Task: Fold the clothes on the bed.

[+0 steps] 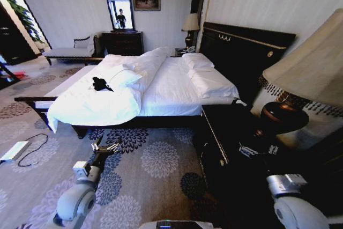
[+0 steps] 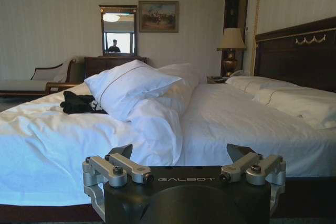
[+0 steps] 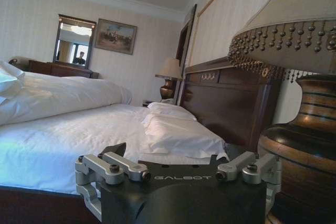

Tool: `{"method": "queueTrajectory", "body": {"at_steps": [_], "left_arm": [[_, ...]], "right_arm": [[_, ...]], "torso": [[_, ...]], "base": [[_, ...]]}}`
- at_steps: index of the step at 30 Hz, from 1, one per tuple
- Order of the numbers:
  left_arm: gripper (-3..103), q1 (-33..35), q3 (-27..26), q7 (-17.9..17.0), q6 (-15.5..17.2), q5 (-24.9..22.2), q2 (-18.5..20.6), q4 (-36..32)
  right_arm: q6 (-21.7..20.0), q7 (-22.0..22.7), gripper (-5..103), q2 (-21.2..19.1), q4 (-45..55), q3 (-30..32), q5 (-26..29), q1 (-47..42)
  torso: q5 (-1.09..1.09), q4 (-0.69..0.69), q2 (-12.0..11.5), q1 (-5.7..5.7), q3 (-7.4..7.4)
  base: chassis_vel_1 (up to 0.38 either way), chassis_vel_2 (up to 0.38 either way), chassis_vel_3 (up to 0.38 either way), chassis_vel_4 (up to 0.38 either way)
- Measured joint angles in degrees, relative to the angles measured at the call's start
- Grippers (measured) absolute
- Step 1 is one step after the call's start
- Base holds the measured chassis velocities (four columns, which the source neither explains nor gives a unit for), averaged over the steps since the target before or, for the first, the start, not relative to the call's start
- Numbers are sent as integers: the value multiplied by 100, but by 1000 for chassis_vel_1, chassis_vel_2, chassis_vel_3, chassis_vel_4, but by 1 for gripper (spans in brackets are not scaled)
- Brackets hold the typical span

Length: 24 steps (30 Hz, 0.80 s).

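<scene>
The clothes (image 1: 101, 84) are a small black crumpled heap on the white duvet, near the foot end of the bed (image 1: 171, 87) around the middle of its width. In the left wrist view the clothes (image 2: 79, 103) lie just beside a white pillow (image 2: 128, 87). My left gripper (image 1: 105, 146) hangs open over the carpet, short of the bed's near side and well apart from the clothes. Its fingers (image 2: 122, 153) hold nothing. My right gripper (image 3: 168, 153) is open and empty too, level with the mattress edge near the headboard (image 3: 231, 98).
A dark nightstand (image 1: 230, 148) with a large lamp (image 1: 308, 73) stands close by my right arm (image 1: 286, 185). Near my right gripper is the lamp base (image 3: 307, 140). A cable and white box (image 1: 16, 151) lie on the patterned carpet at left. A chaise (image 1: 67, 52) and dresser (image 1: 123, 41) line the far wall.
</scene>
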Motion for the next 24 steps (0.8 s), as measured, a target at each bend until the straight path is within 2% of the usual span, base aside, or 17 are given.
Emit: {"method": "queueTrajectory", "body": {"at_steps": [10,16,24], "left_arm": [[100,103,-6,-20,10,-53,92,-11],[100,79,36,-20,3,-67,-65,44],[100,36,41,-20,-9,-169,-31,116]], "right_arm": [[35,-19,100,-39,-36,-29,80,-11],[76,-30,100,263,-91,-84,77,47],[134,-65,100,408,-128,-136,-65,73]], "torso": [[-1,1,0,0,0],[0,0,0,0,0],[-1,0,0,0,0]], "base": [[-17,18,19,-14],[-65,79,61,-82],[-72,87,72,-91]]}}
